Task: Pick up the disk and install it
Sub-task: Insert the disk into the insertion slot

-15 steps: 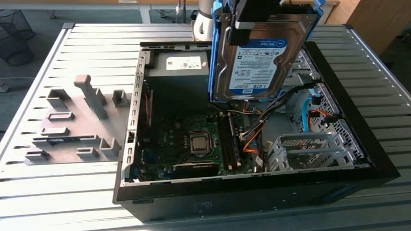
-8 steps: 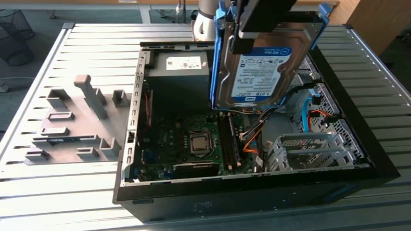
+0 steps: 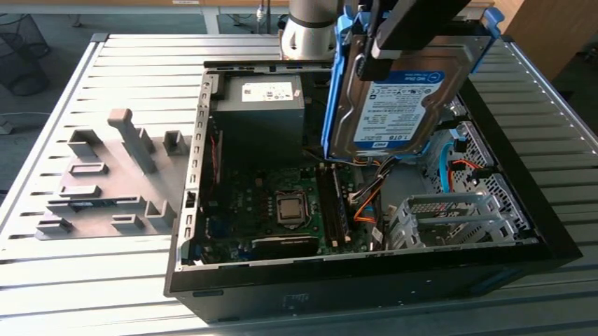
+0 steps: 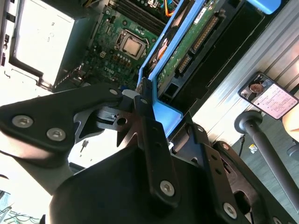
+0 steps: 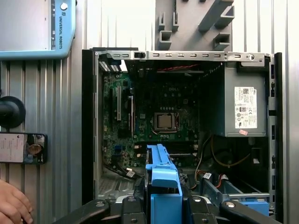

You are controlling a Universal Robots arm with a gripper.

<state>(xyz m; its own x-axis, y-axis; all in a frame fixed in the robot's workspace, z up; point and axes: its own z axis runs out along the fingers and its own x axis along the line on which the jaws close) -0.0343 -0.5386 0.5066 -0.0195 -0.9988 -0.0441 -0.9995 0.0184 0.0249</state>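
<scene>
The ribbed grey metal counter [image 3: 84, 273] carries 1 large black desktop computer case [image 3: 393, 287] lying on its side with the panel off. This exposes the green motherboard [image 3: 271, 203] and the dark-grey power supply box with a white sticker [image 3: 262, 112]. On the exterior view's left of the case lies a grey plastic fixture plate with upright pegs [image 3: 94, 196], well apart from the work. A silver perforated metal drive cage [image 3: 449, 213] sits inside the case, toward the exterior view's right.

The flat silver-metal disk with a blue-and-white label, clipped in a bright blue plastic carrier frame [image 3: 404, 105], hangs above the open case. It is tilted steeply on edge, with its label toward the exterior camera. It appears to touch nothing below it.

The black gripper [image 5: 163, 205] has its 2 fingers pressed onto the blue frame at the disk's upper end, pinching it between them.

By my reading, pickup is done and the job stands in the carry toward installation. Seating the disk would call for levelling it, squaring the blue frame to its bay, and keeping it off the orange and blue cables beside the cage. I cannot tell which slot is meant.
</scene>
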